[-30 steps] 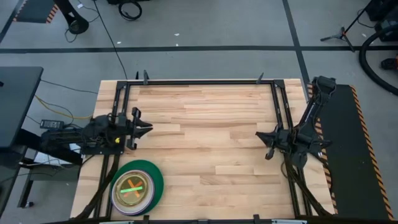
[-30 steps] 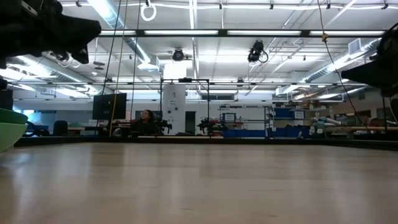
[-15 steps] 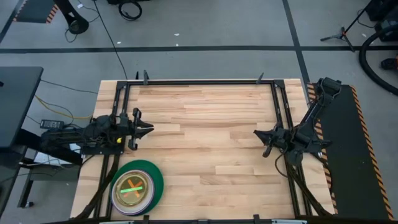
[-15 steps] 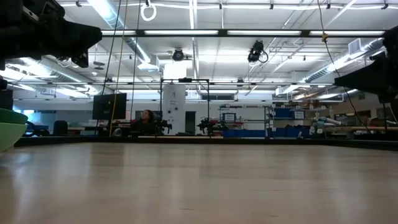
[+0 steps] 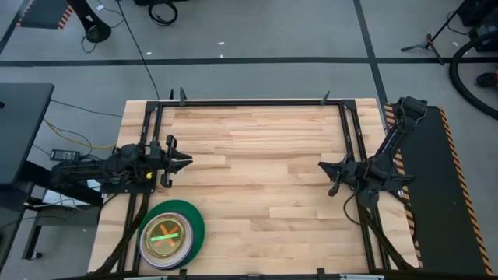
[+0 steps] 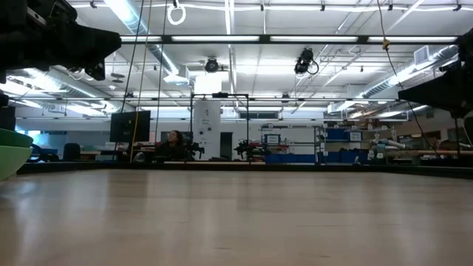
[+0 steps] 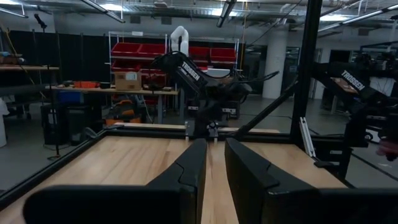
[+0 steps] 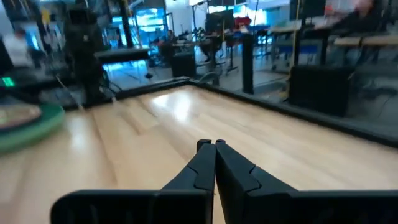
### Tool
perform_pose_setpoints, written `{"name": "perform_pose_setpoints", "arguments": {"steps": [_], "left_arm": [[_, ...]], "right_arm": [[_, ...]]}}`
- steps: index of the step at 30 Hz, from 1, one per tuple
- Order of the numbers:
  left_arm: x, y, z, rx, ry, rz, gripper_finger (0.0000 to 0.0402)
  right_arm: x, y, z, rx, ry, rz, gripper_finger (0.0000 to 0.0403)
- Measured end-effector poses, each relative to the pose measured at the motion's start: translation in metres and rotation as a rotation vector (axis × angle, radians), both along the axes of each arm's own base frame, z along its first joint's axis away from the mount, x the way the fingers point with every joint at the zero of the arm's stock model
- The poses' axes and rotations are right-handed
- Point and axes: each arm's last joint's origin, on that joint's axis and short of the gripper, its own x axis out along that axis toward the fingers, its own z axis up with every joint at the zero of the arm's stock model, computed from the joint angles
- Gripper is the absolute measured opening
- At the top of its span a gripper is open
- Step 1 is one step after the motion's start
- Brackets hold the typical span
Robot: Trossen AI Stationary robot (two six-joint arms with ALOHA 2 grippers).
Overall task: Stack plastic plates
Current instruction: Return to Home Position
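A: Where do we see the plates?

B: We see one stack of plates [image 5: 170,235] on the counter [image 5: 264,148], in the corner on the left arm's side. A dark green plate [image 5: 198,222] lies lowest and widest. Paler rims sit inside it, and the top shows an orange-brown disc with a lime streak across it. We cannot count the layers.

A: And in the other views?

B: In the low view only the stack's green edge [image 6: 9,154] peeks in at the picture's margin. From the right wrist we see the stack far across the boards.

A: What about the left end effector [image 5: 184,162]?

B: It hangs above the counter's left edge, pointing inward, near the stack yet apart from it. Its wrist view shows the fingers [image 7: 193,165] nearly closed — a narrow slit of wood shows between them, and nothing is in it.

A: The right end effector [image 5: 330,177]?

B: We find it over the right edge, well apart from the plates, facing the left one. Its fingers [image 8: 202,163] are clenched tip to tip on nothing.

A: Anything beyond?

B: A person [image 6: 174,140] sits far off in the room behind the counter.
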Motion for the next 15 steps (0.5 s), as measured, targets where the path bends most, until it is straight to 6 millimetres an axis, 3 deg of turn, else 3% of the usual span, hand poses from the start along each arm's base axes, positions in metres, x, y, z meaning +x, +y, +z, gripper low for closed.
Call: {"name": "perform_pose_setpoints", "arguments": {"steps": [5,15], "left_arm": [[0.0,0.0,-0.0001,0.0,0.0,0.0,0.0066],[0.0,0.0,-0.0002,0.0,0.001,0.0,0.0066]], "right_arm": [[0.0018,0.0005,-0.0011,-0.103,0.113,0.047,0.002],[0.0085,0.0083,0.0084,0.18,0.007,0.131,0.0015]]}}
